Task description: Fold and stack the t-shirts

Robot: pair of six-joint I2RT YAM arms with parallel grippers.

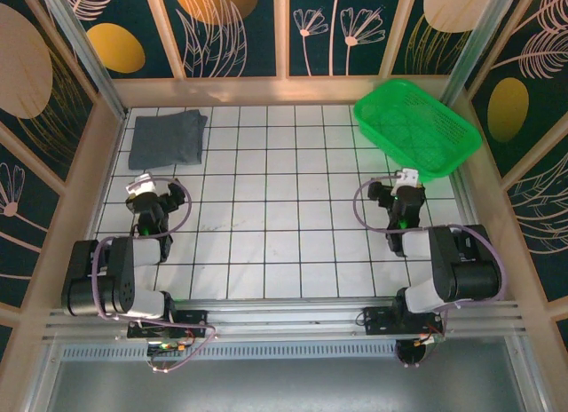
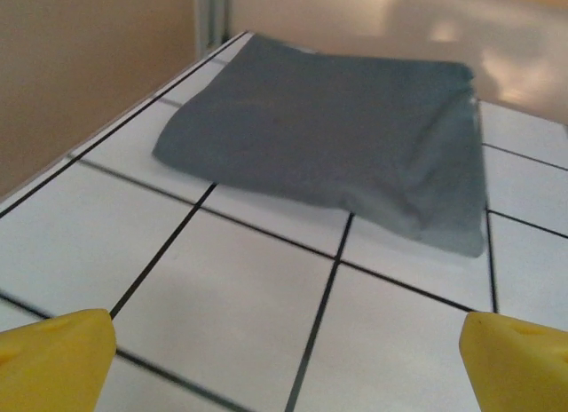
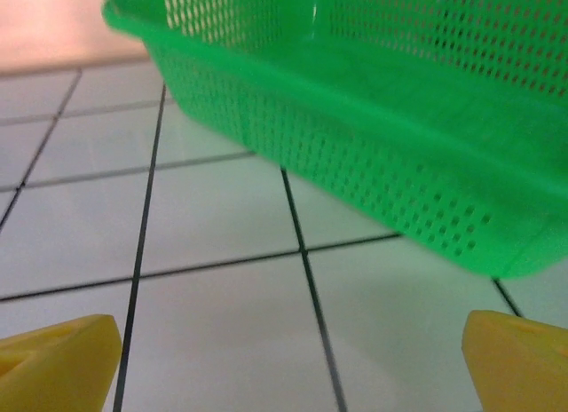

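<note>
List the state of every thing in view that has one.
grey t-shirt: folded, lying flat, far left.
green mesh basket: open side up, empty, far right.
left gripper: open, holding nothing, facing the t-shirt.
right gripper: open, holding nothing, facing the basket.

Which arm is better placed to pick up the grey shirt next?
Left. The left gripper, open, faces the folded shirt close ahead at far left. The right gripper, open, faces the basket on the opposite side.
</note>
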